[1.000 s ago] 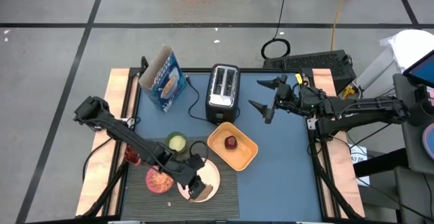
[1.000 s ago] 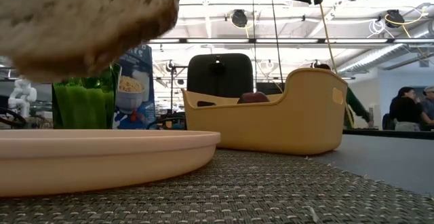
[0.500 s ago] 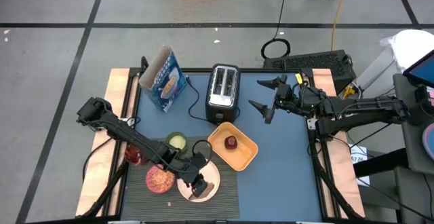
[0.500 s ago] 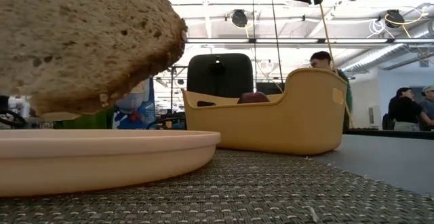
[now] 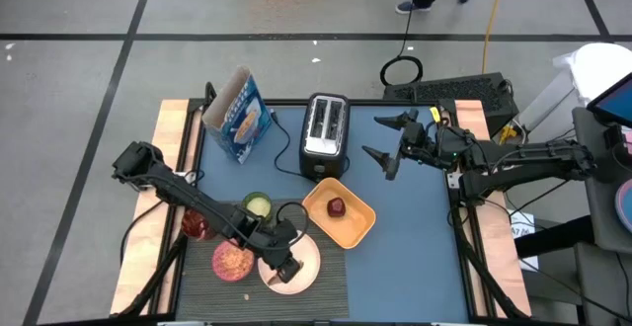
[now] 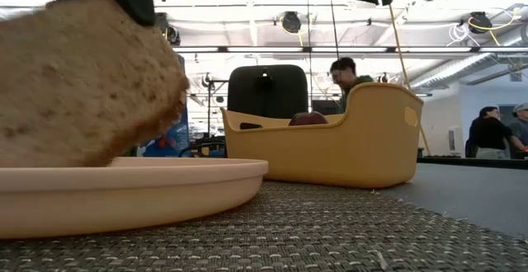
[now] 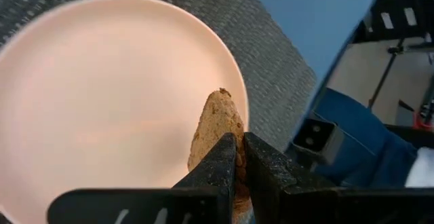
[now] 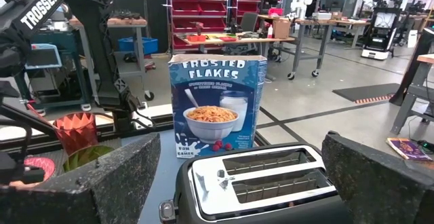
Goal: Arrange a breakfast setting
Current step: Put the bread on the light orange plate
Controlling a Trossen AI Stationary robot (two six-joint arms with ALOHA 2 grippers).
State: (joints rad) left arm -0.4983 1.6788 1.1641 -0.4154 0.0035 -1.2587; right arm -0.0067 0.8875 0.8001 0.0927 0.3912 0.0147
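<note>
My left gripper point(image 5: 286, 267) is shut on a toast slice point(image 6: 82, 91) above the round pale plate point(image 7: 102, 102). The plate lies on the dark ribbed placemat point(image 5: 326, 285) near the table's front edge. On the mat's left part sit the pink bowl point(image 5: 232, 261), the small green cup point(image 5: 257, 205) and the red glass point(image 5: 193, 227). My right gripper point(image 5: 373, 135) hangs open and level in the air, right of the toaster point(image 5: 326, 133), with nothing between its fingers. My left gripper pinches the toast's two flat faces between its two fingers point(image 7: 268, 176), at the slice's upper edge point(image 7: 215, 139). The fingers slant down from above. The slice hangs on edge and tilted below them, its lower edge point(image 6: 74, 158) down inside the plate's rim; whether it touches the plate, I cannot tell.
A yellow tray point(image 5: 339, 212) with a small red thing in it stands just beyond the plate. The blue cereal box point(image 5: 237, 114) stands at the far left, with the toaster beside it. Bare blue tabletop point(image 5: 415, 237) lies to the right. People stand in the room behind.
My left gripper has sunk toward the plate with the toast and tipped steeper. The slice, which hung well above the plate's rim a second ago, has come down to it and stands more on edge.
</note>
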